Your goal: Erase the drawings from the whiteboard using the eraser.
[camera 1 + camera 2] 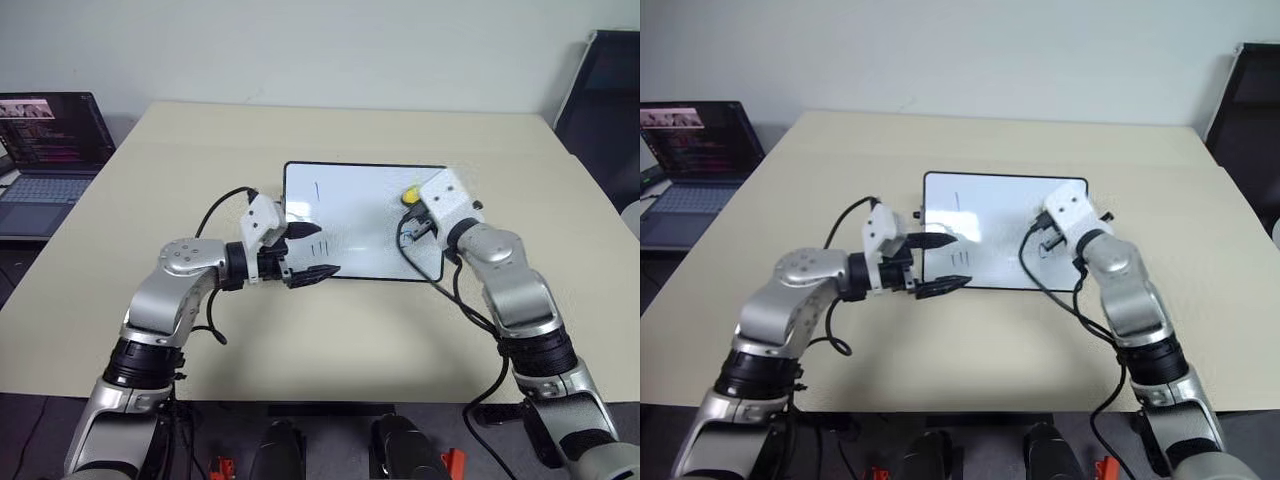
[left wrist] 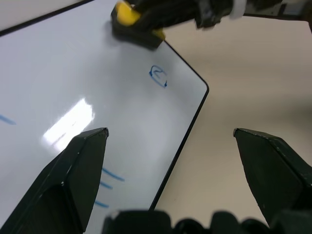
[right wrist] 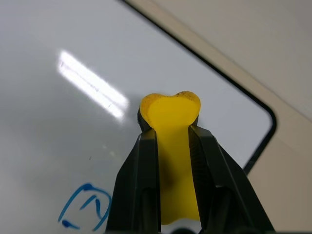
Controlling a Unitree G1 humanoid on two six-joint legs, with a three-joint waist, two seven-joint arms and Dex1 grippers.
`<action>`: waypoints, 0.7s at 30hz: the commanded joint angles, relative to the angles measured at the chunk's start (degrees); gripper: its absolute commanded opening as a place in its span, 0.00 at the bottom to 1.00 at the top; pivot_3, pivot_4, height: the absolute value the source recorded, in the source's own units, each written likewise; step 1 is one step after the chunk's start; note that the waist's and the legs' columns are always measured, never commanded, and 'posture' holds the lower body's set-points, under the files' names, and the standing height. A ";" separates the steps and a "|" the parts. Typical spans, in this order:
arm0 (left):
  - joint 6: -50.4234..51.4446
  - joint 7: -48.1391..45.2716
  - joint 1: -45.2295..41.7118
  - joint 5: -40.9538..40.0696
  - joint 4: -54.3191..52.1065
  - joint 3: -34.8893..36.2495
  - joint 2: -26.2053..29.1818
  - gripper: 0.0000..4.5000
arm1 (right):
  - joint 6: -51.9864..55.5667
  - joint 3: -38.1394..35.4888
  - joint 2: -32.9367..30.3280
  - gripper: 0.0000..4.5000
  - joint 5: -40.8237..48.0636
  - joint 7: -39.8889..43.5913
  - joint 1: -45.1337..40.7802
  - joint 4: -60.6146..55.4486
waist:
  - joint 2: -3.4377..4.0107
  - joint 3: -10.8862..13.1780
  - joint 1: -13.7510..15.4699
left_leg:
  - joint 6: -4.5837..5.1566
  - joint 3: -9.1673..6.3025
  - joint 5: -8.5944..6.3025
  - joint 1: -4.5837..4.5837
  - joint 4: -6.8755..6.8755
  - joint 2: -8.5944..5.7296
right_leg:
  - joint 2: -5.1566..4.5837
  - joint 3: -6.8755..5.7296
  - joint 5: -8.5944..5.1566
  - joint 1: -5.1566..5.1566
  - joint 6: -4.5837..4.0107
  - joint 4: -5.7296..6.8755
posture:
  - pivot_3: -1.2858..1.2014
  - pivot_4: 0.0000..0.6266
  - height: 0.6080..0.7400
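On table: one glossy white whiteboard (image 1: 365, 220), thin black frame
eraser (image 3: 171, 146): one yellow oblong, pinched by right gripper (image 3: 173, 141)
left gripper (image 2: 170, 146): fingers spread, empty
drawings (image 3: 85, 207): blue squiggle, three tally strokes

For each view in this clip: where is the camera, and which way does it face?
Left and right eye: on the head, looking forward and down at the table, both arms and the whiteboard.
Left wrist: along the open left gripper over the whiteboard.
Right wrist: along the right gripper, shut on the eraser.
Shared: both wrist views show the blue squiggle and the eraser.
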 commanded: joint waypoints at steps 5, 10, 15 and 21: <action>1.72 -1.10 6.22 -4.92 -7.40 4.04 2.97 1.00 | 6.35 -6.19 -6.67 0.11 10.37 9.39 14.19 -22.14 | -0.01 0.02 0.63 | -0.02 -0.04 -0.02 0.00 -0.27 -0.02 | -0.07 -0.12 -0.23 -0.01 -0.04 -0.04 | 0.52 0.24 1.00; 2.86 -1.28 9.22 -6.09 -10.69 3.74 4.00 1.00 | 5.74 -9.01 -8.55 0.10 14.47 11.21 24.50 -28.24 | -0.02 0.01 0.50 | -0.03 -0.02 -0.02 0.06 -0.25 -0.01 | -0.07 -0.10 -0.41 0.01 -0.38 -0.02 | 0.52 0.24 1.00; 3.14 -1.15 8.98 -6.24 -11.04 3.53 3.92 1.00 | 1.23 -8.72 -9.60 0.08 13.80 10.56 31.48 -27.88 | -0.03 0.01 0.37 | -0.03 0.00 -0.02 0.10 -0.06 -0.02 | -0.08 -0.07 -0.37 0.06 -0.43 0.00 | 0.52 0.24 1.00; 2.51 -1.47 8.01 -5.32 -10.17 2.93 4.13 1.00 | -2.09 -8.01 -8.94 0.07 11.60 7.37 33.40 -25.00 | -0.04 0.01 0.29 | -0.03 0.02 -0.02 0.10 -0.03 -0.02 | -0.09 -0.06 -0.37 0.06 -0.43 -0.01 | 0.52 0.24 1.00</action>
